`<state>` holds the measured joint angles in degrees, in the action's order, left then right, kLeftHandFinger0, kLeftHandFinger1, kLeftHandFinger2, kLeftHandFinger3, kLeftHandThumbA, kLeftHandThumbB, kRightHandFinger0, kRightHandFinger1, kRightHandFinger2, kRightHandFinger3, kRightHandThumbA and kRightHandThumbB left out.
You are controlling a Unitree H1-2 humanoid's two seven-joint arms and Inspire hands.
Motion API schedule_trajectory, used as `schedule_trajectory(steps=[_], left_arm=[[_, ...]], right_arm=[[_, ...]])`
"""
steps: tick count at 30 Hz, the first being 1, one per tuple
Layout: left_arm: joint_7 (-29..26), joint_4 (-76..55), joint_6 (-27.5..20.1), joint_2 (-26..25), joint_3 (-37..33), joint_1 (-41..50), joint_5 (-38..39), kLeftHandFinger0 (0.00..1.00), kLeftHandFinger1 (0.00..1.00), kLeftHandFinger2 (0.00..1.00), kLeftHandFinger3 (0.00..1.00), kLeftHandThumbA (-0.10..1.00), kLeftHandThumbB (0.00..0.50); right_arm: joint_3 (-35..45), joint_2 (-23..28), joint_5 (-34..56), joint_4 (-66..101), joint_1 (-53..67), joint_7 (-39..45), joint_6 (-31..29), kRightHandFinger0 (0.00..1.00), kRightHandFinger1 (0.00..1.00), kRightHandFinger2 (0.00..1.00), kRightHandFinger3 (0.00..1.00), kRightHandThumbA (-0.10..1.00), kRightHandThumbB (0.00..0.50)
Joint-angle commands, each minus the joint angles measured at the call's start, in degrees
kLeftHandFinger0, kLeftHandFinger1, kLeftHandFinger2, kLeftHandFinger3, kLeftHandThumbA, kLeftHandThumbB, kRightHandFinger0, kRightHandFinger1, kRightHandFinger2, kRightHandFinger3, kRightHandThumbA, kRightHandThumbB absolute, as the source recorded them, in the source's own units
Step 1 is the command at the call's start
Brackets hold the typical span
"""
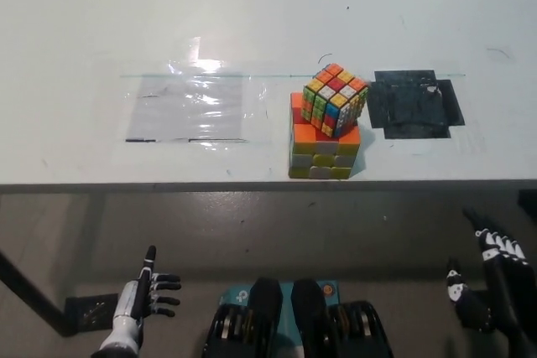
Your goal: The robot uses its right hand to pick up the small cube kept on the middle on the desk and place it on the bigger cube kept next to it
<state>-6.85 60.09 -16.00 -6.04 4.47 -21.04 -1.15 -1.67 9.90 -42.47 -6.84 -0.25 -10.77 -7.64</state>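
Cubes, two in number, stand stacked near the front edge of a white desk (101,23): the small cube (334,100), a multicoloured puzzle cube with sticker-covered tiles, sits on top of the bigger cube (322,147), turned at an angle so that one corner points toward the desk's front edge and its base covers the right part of the larger cube's orange top face. The bigger cube rests flat on the desk, its front face showing pale yellow and white tiles, just behind the desk's edge. Two flat patches lie on the surface on either side of the stack: one clear plastic sheet (189,106) to the left, catching a bright glare, and one black rectangular patch (416,103) to the right, close to the cubes but not touching them. Both robot hands hang below the desk's edge, well apart from the stack. The black right hand (489,284) shows at the lower right corner, released and holding nothing, its fingers spread and pointing upward. The white left hand (141,299) rests at the lower left, likewise unclenched, with its fingers apart and empty.
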Motion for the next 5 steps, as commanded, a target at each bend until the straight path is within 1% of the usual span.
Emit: schedule_trajectory(steps=[1,2,3,4,5], left_arm=[[-1.42,0.02,-2.41,-0.47,0.07,-1.88,-0.06,0.47,0.48,0.58,0.5,1.0,0.178],[-1.19,0.02,-2.44,-0.54,-0.03,-1.86,-0.08,0.47,0.49,0.58,0.51,1.0,0.178],[-0.55,-0.31,-2.66,-0.52,0.29,-1.79,0.53,0.45,0.46,0.56,0.5,1.0,0.161],[-0.35,-0.2,-3.03,-0.49,0.44,-1.8,0.78,0.45,0.45,0.55,0.49,1.0,0.157],[0.05,-0.22,-2.64,-0.31,0.96,-1.96,1.57,0.46,0.46,0.56,0.49,1.0,0.185]], right_arm=[[1.67,-2.12,4.85,-4.44,-2.78,-4.3,-0.03,1.0,1.0,1.0,1.0,0.31,0.194],[1.81,-2.36,5.43,-5.13,-3.02,-4.22,0.02,1.0,1.0,1.0,1.0,0.32,0.195],[1.88,-2.54,5.47,-6.51,-3.69,-4.72,-0.18,1.0,1.0,1.0,1.0,0.33,0.193],[1.93,-2.65,5.63,-6.82,-3.78,-4.7,-0.08,1.0,1.0,1.0,1.0,0.33,0.192],[2.08,-2.75,5.92,-7.62,-4.21,-4.99,-0.29,1.0,1.0,1.0,1.0,0.33,0.196]])
